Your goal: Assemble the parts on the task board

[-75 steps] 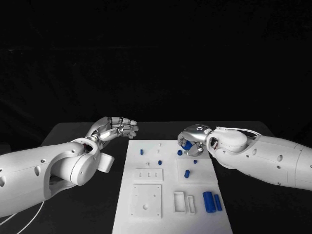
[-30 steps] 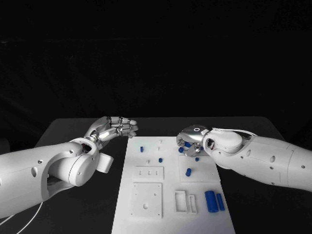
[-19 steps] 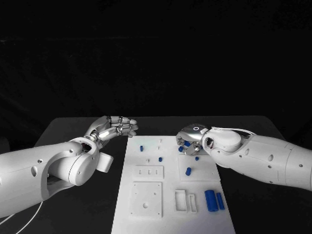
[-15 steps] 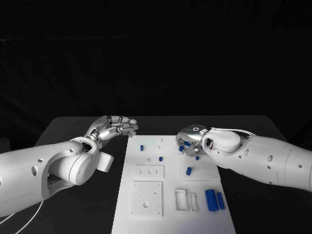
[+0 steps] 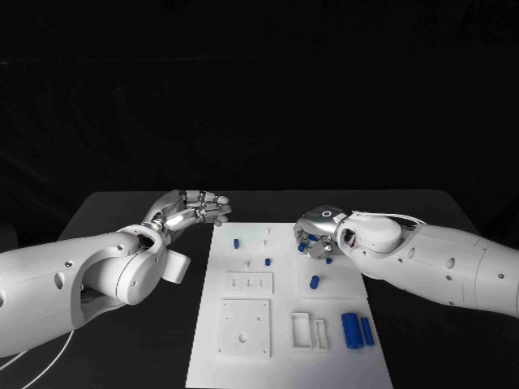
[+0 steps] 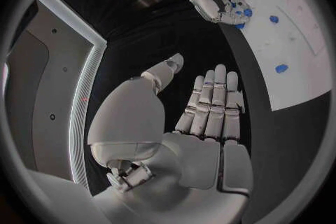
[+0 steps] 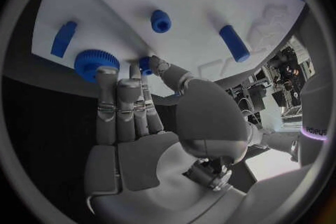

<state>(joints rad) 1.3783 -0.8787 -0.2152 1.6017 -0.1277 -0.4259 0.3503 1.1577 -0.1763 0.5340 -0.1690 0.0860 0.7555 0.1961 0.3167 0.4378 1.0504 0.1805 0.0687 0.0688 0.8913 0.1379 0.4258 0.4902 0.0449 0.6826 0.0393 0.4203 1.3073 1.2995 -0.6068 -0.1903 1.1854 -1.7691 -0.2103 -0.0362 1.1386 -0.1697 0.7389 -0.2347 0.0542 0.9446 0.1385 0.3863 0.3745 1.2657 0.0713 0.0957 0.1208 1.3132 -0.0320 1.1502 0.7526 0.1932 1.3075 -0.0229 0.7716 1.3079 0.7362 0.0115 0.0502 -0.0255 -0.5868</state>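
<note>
Where the right hand [image 5: 319, 234] hangs over the task board [image 5: 285, 340] near its far right edge, its fingers [image 7: 117, 102] lie together and hide part of a blue gear [image 7: 94, 62] at their tips; whether they grip it is unclear. Beyond the board's left edge the left hand [image 5: 194, 208] hangs over bare table [image 5: 125, 212], fingers extended side by side, empty.

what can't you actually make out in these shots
- Head view: the silver right hand covers the small blue parts beneath it, so any grip is hidden.
- Right wrist view: fingertips meet the blue toothed wheel and a smaller blue piece; held or only touched is unclear.
- Head view: holes in the white task board are too small to read.
- Left wrist view: the silver left hand holds nothing visible.
</note>
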